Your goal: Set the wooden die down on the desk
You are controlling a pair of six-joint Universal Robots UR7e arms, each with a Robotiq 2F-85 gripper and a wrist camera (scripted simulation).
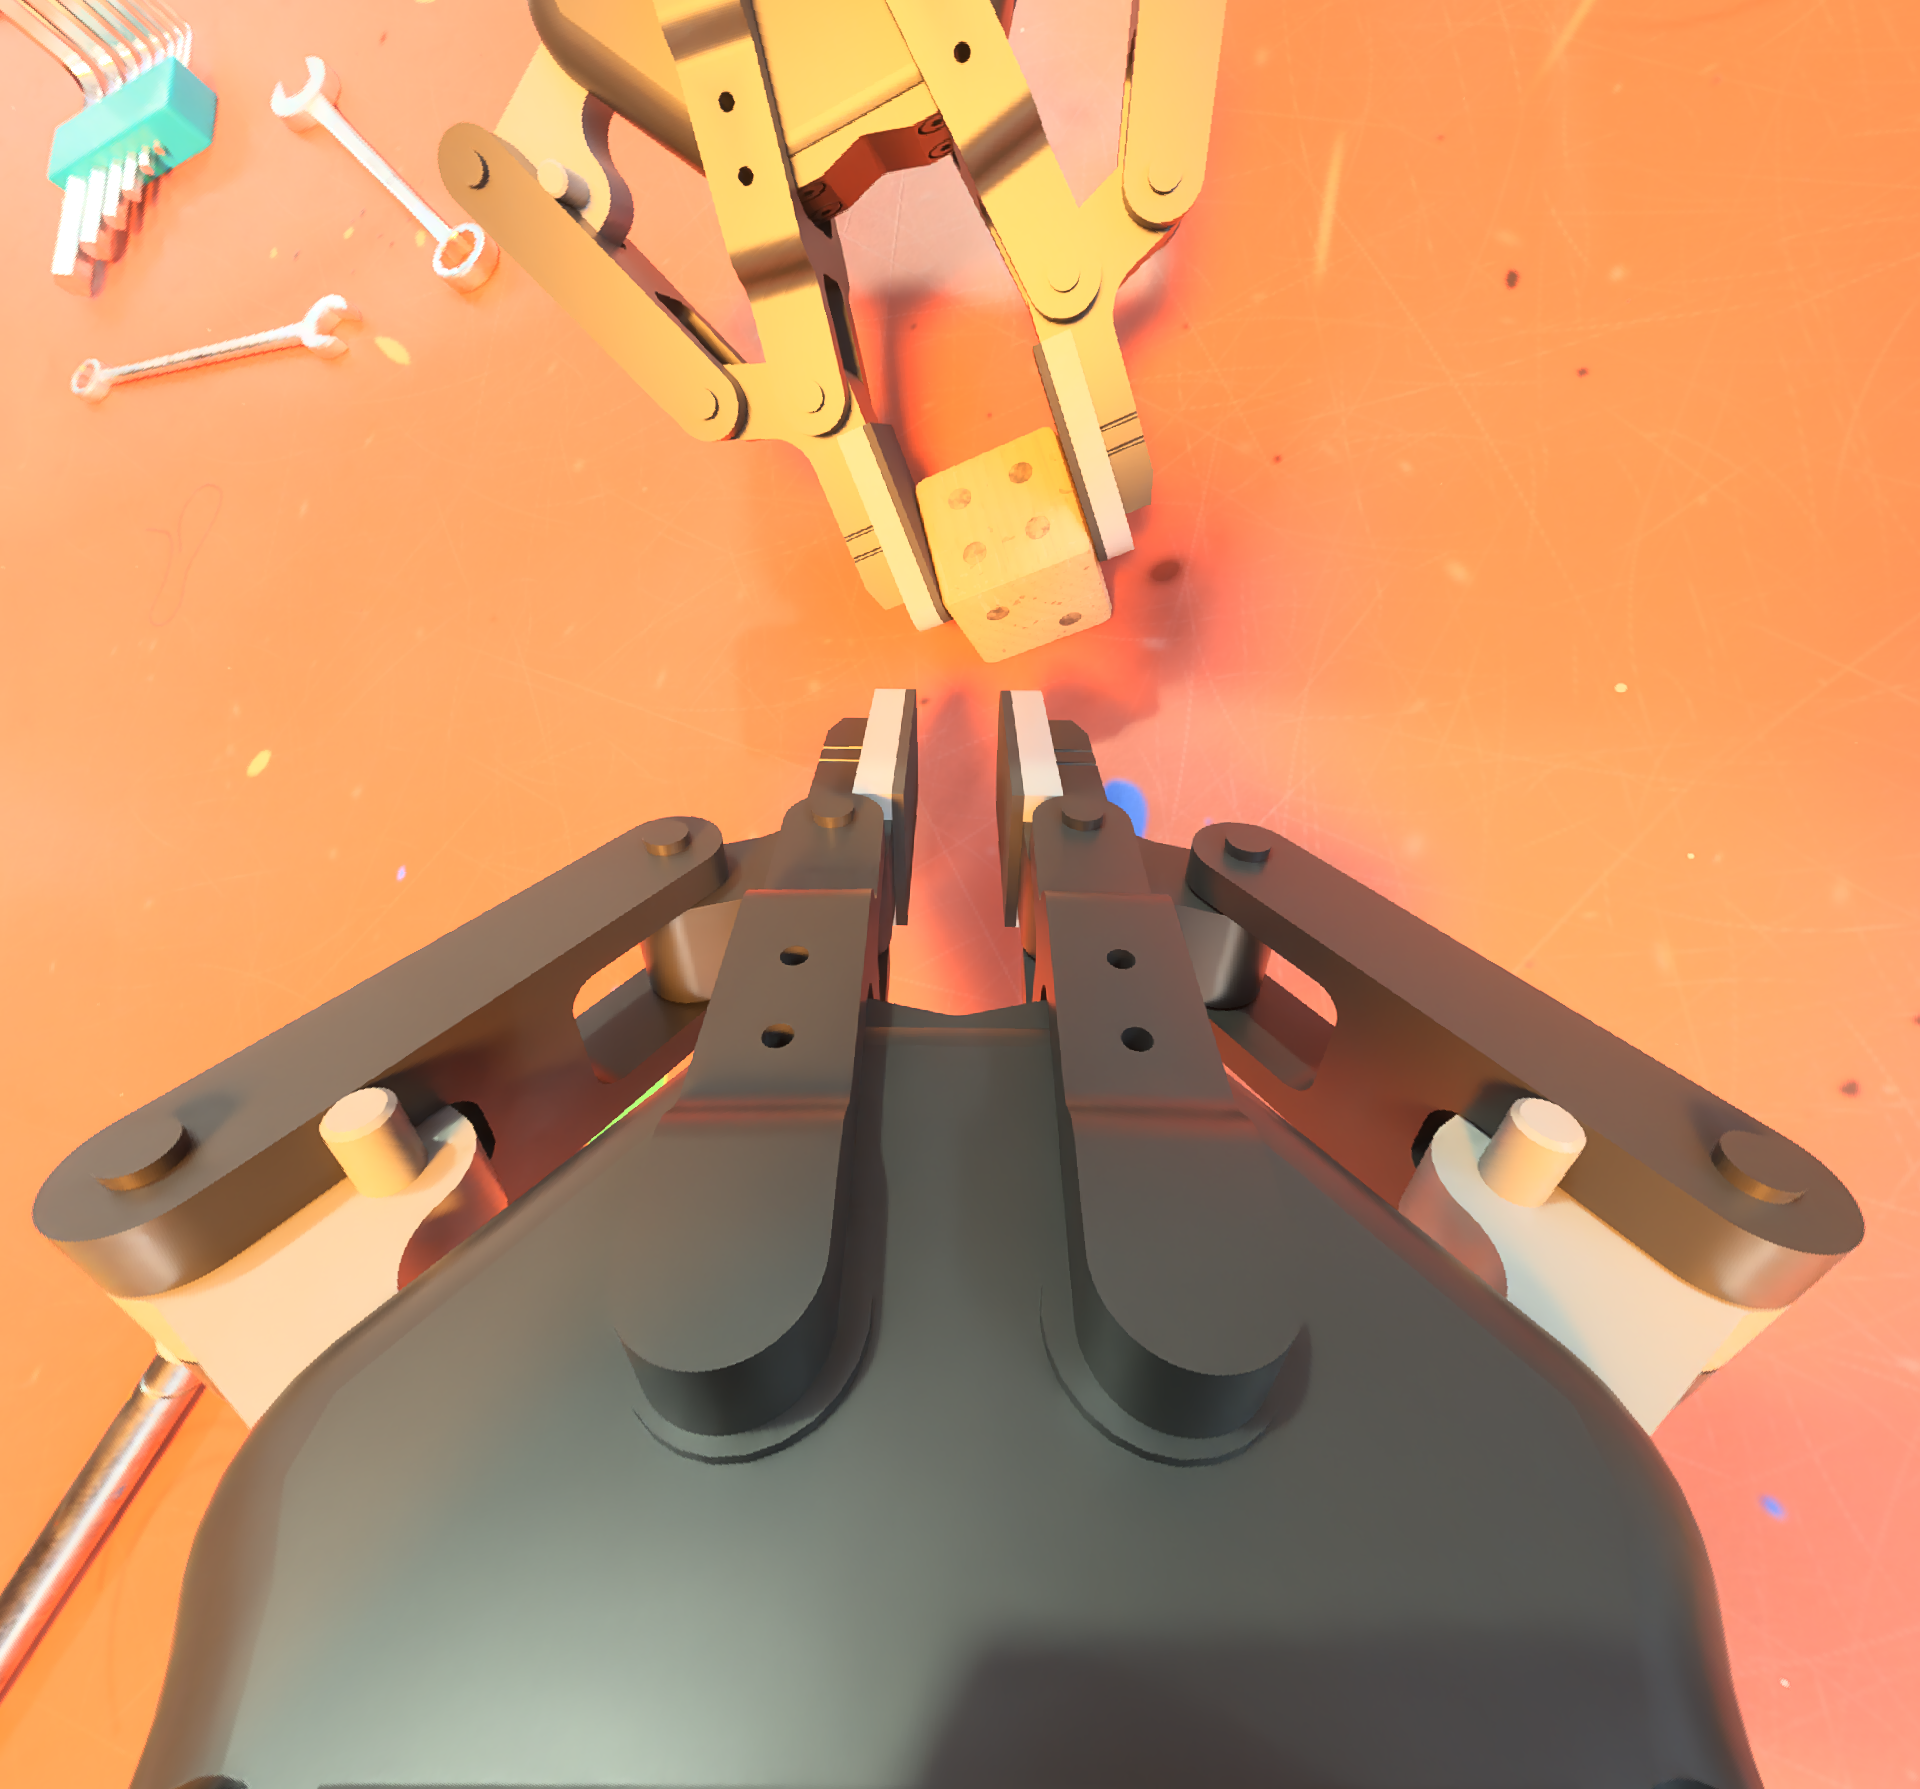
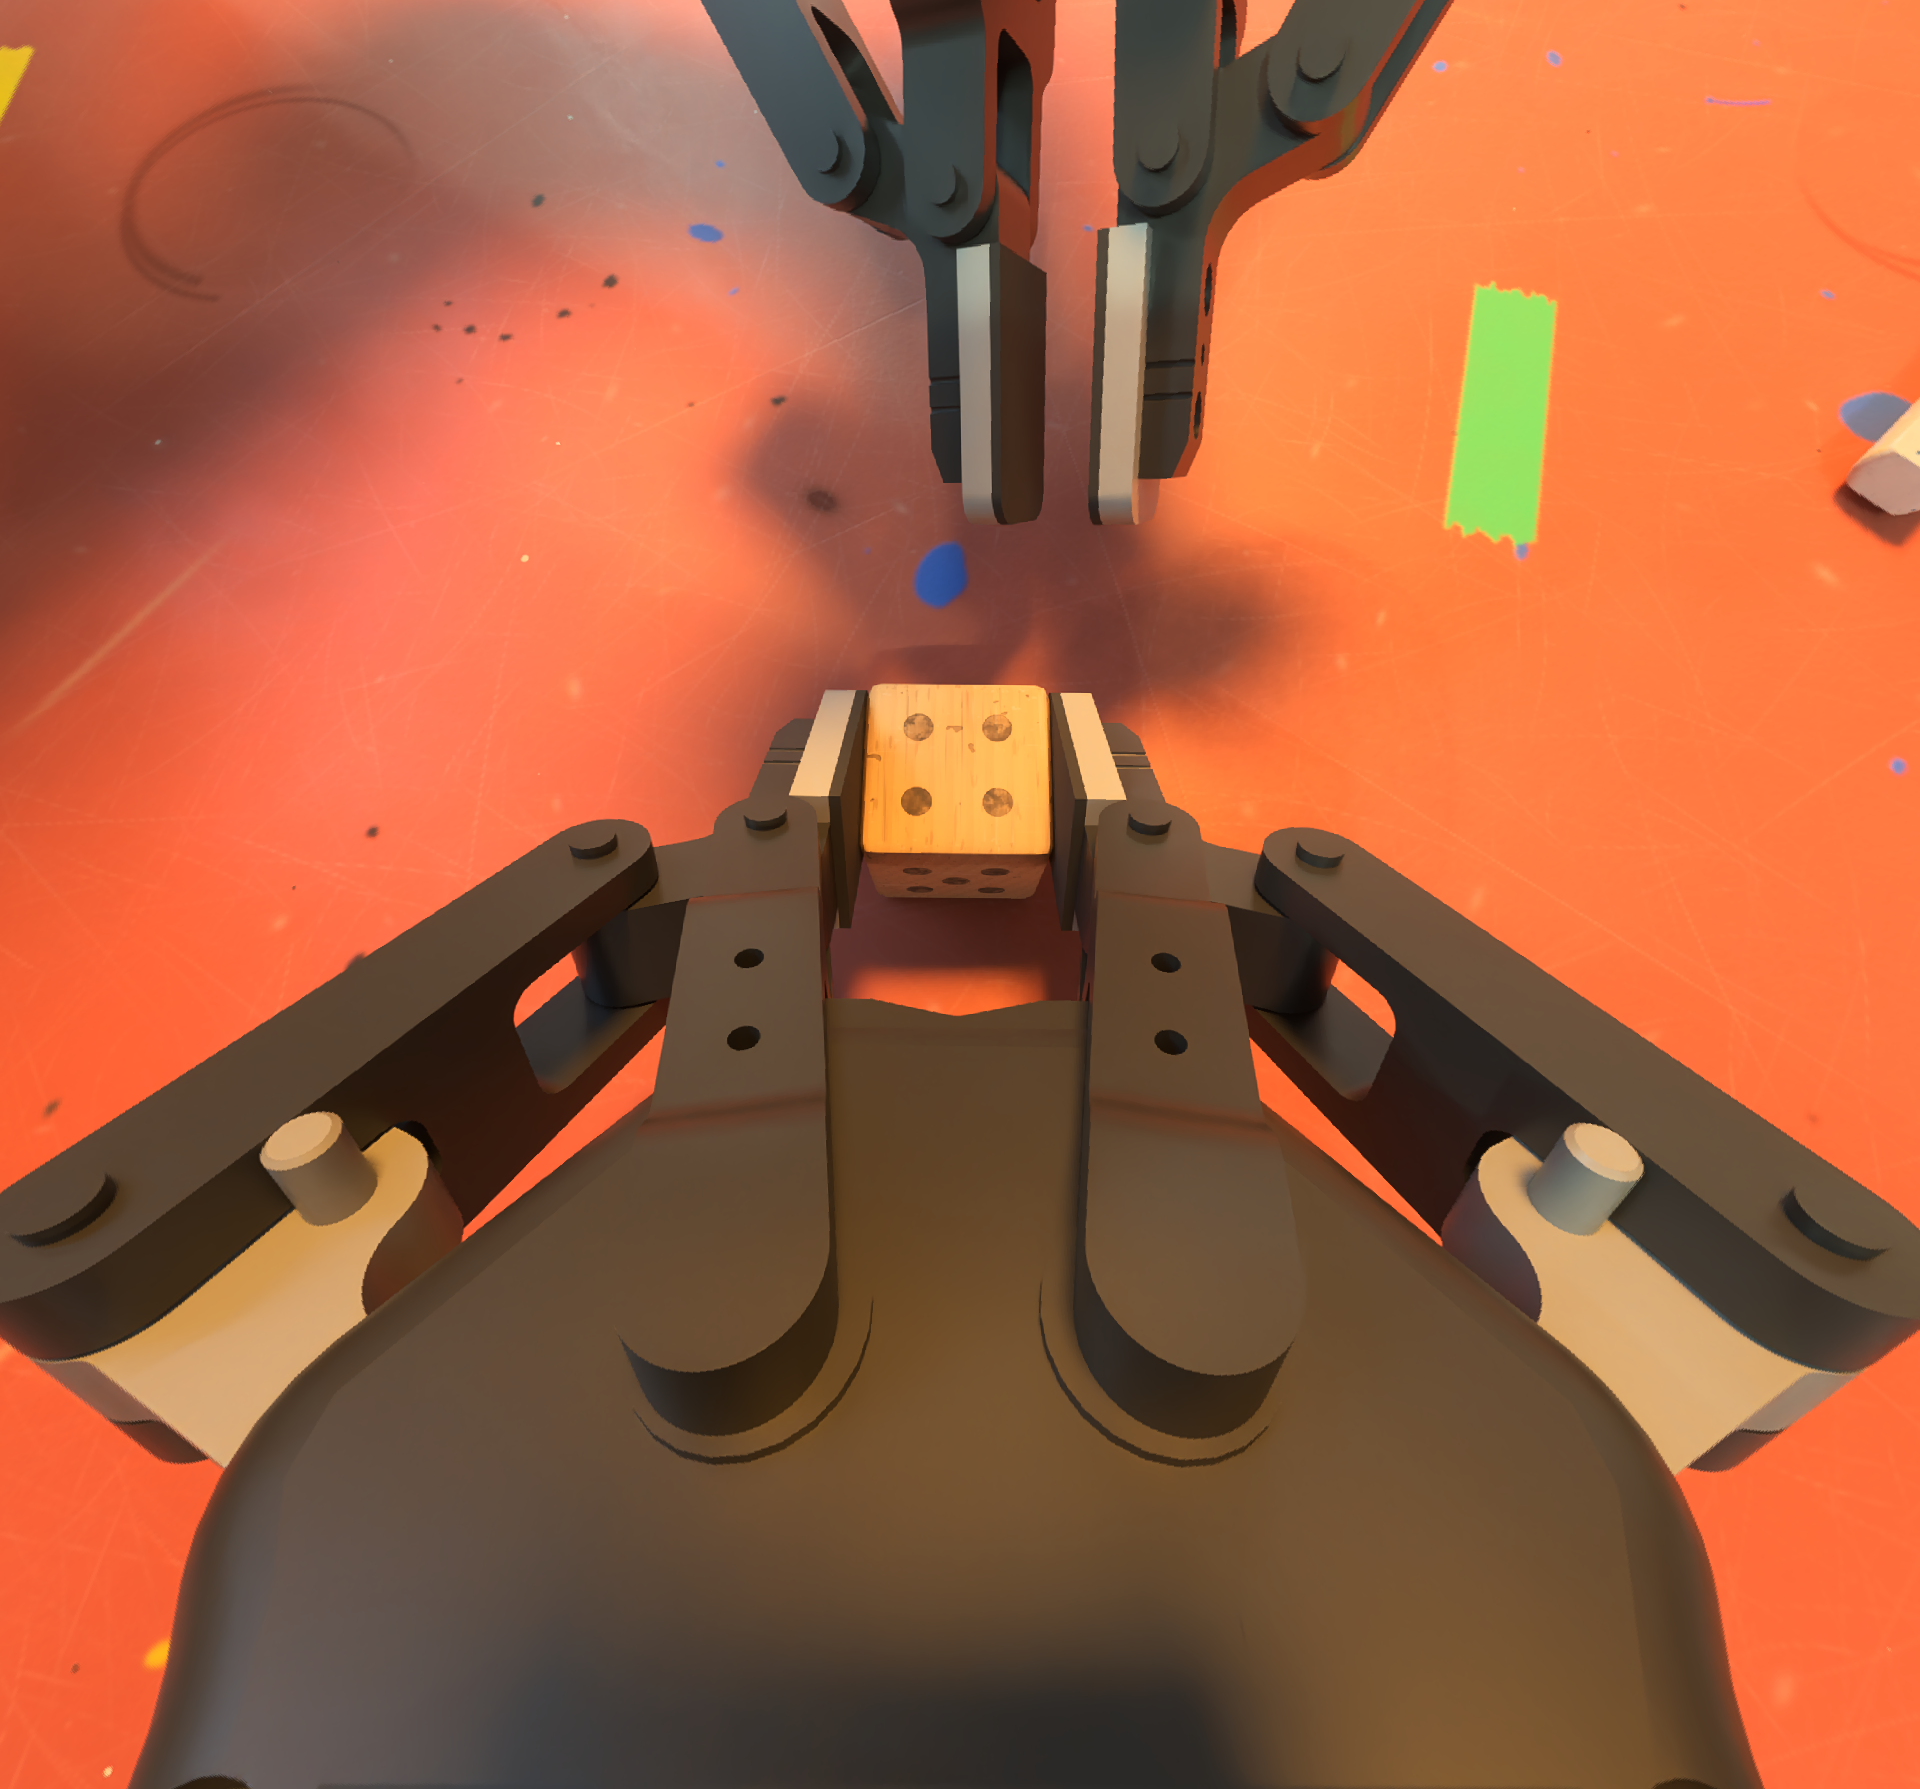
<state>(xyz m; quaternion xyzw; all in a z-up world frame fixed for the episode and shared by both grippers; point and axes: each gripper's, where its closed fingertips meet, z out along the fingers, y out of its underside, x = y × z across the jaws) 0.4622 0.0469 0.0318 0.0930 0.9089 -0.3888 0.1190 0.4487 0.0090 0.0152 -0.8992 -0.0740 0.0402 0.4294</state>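
Observation:
The wooden die (image 2: 956, 768) is a light wood cube with dark pips. My right gripper (image 2: 956, 700) is shut on it, one pad on each side, the four-pip face towards the camera, over the orange desk (image 2: 416, 648). In the left wrist view the die (image 1: 1013, 544) sits between the right gripper's (image 1: 1023, 586) pads, just beyond my left gripper (image 1: 956, 700). The left gripper is empty, its jaws nearly together with a narrow gap. It also shows tip to tip with the right gripper in the right wrist view (image 2: 1051, 513).
A teal hex key set (image 1: 125, 129) and two small wrenches (image 1: 379, 170) (image 1: 208, 352) lie at the far left. A metal rod (image 1: 83, 1521) lies near left. A green tape strip (image 2: 1501, 414) and a white object (image 2: 1886, 472) are to the right.

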